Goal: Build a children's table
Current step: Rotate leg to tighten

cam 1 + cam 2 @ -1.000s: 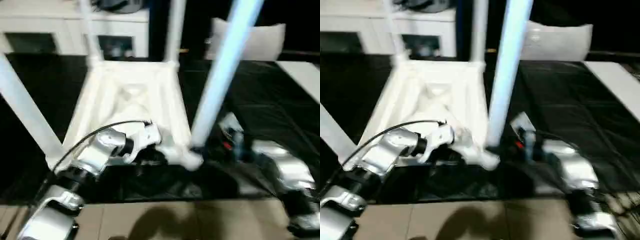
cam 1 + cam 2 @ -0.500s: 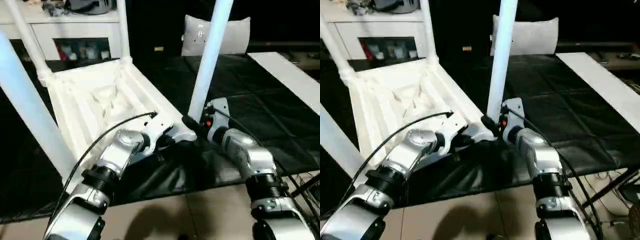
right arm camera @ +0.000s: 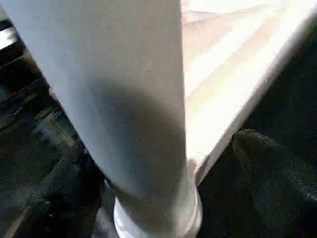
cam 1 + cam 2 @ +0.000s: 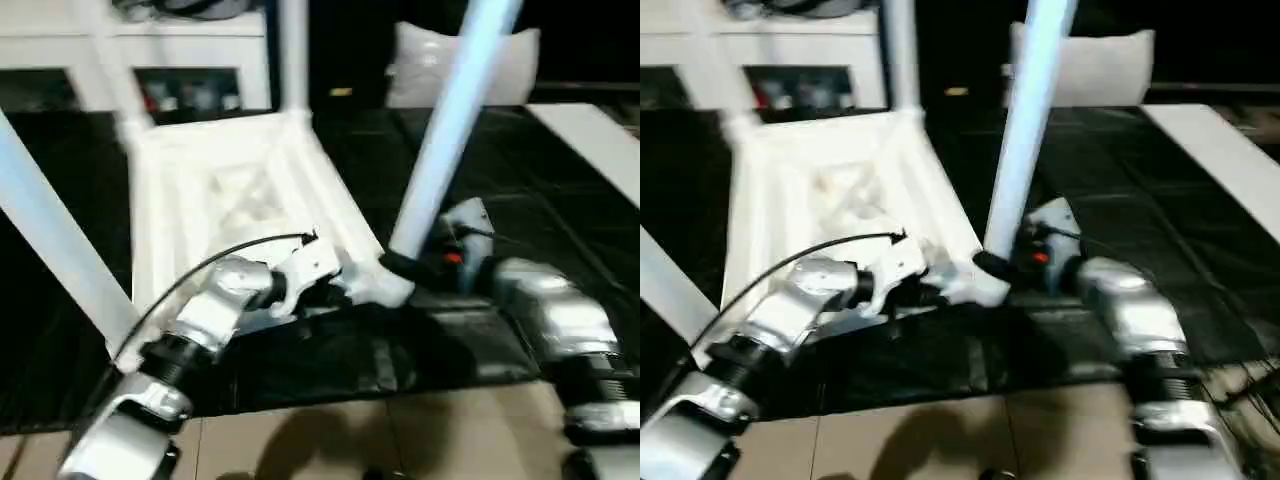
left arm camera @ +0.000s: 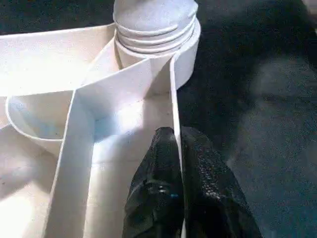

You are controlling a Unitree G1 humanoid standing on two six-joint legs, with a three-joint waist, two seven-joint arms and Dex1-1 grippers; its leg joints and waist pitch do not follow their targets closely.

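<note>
Lying inverted, white ribbed tabletop, legs upright.

The white children's table lies upside down on the black desk, ribbed underside up, four legs standing in its corner sockets.

White plastic on black

The white ribbed top and pale legs stand against the black-covered table.

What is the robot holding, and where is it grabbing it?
The left gripper pinches a thin rib of the tabletop, near the corner socket. The right gripper is open around the leg, not gripping.
</note>
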